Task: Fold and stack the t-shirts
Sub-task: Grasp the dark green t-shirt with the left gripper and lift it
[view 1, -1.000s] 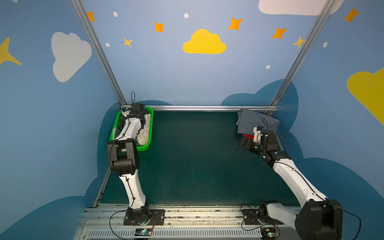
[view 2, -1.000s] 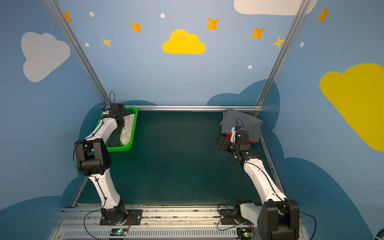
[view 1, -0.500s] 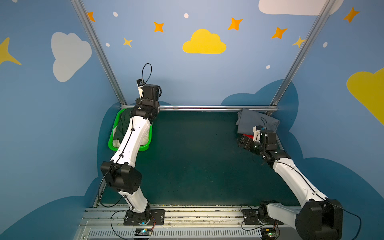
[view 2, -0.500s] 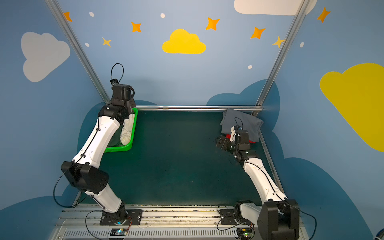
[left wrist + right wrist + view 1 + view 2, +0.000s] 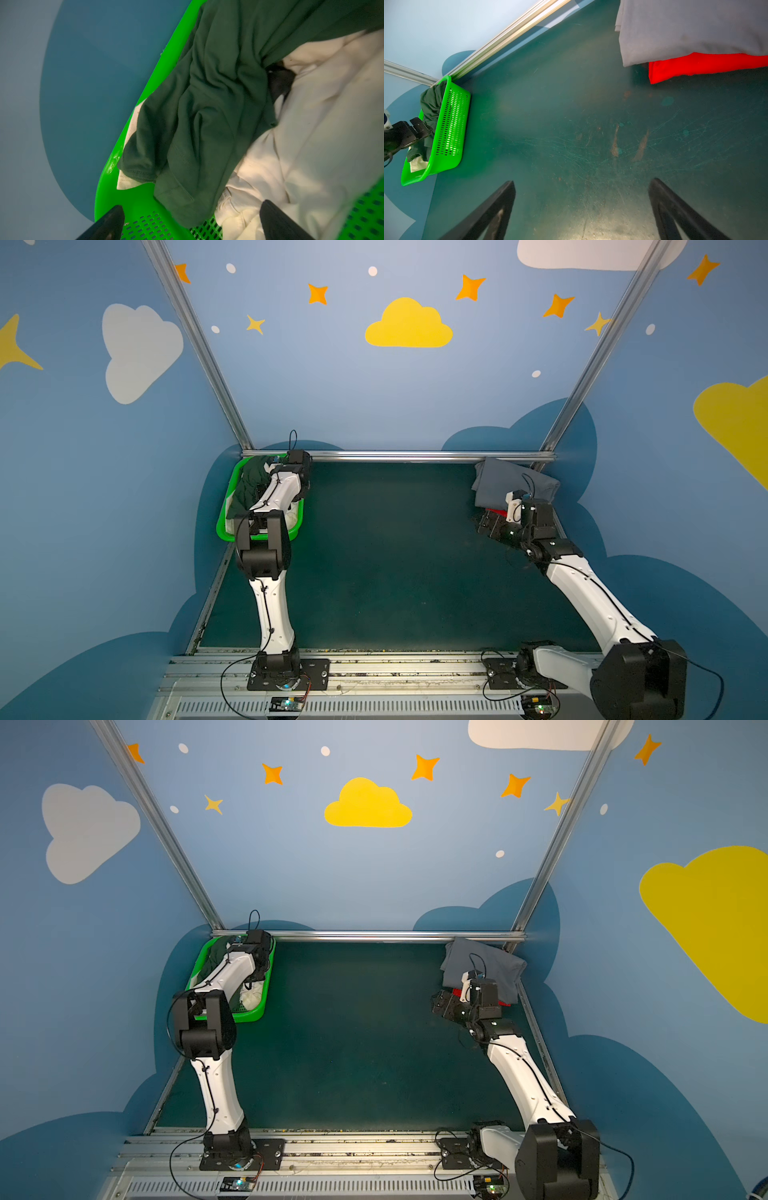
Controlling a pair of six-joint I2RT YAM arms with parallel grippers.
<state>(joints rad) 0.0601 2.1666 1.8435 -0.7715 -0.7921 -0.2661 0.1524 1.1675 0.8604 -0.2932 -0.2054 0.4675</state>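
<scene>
At far left, the left gripper (image 5: 192, 205), jaws spread, hangs over the green shirt (image 5: 207, 104) and cream shirt (image 5: 322, 135) in the basket (image 5: 108, 193). Far right, the right gripper (image 5: 583, 181), also spread, hovers by the grey shirt (image 5: 695, 27) atop the red shirt (image 5: 695, 64).

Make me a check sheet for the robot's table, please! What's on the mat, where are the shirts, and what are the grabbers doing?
Surface: dark teal mat, scratched and scuffed in the right wrist view.
Job's things: grey t-shirt lies on red t-shirt, far right corner; dark green t-shirt and cream-white t-shirt crumpled in the green basket, far left corner.
Clutter: nothing seen.
Grippers: left gripper open, above the basket's shirts; right gripper open, empty, above bare mat.
Cables: black cable loops at both wrists; wires at the arm bases.
Surroundings: blue walls with painted clouds and stars; metal frame rails.
</scene>
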